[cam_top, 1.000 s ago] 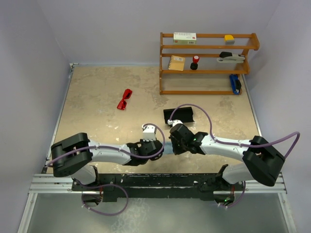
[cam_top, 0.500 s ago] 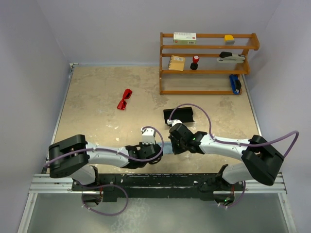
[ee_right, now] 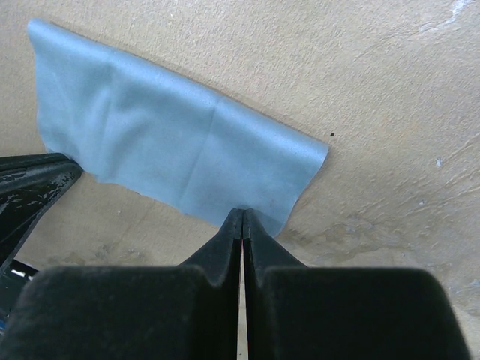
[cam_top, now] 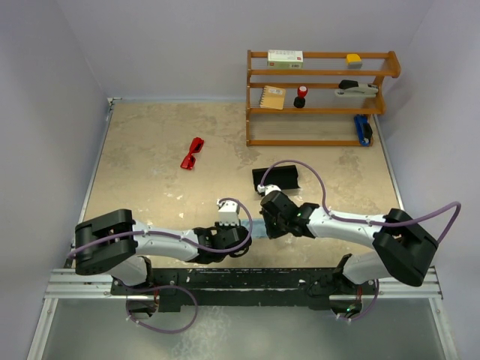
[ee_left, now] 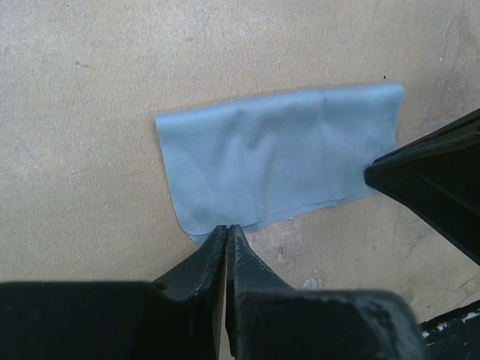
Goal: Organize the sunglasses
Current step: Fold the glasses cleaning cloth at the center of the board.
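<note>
The red sunglasses [cam_top: 193,153] lie folded on the table's far left, well away from both arms. A light blue cloth [ee_left: 277,157] lies flat, doubled over, at the near middle of the table. My left gripper [ee_left: 225,227] is shut with its tips pinching the cloth's near edge by one corner. My right gripper [ee_right: 242,212] is shut on the other corner of that same edge of the cloth [ee_right: 180,150]. In the top view both wrists meet over a sliver of the cloth [cam_top: 256,226]. The black case [cam_top: 276,178] lies just beyond the right wrist.
A wooden shelf [cam_top: 322,97] stands at the back right, holding a box, a notebook, a red-capped bottle and other small items. Grey walls close the table on three sides. The right arm's cable loops above the black case.
The left wrist has drawn back a little toward the near edge and slightly left. The right gripper has barely shifted. Sunglasses and case have not moved.
</note>
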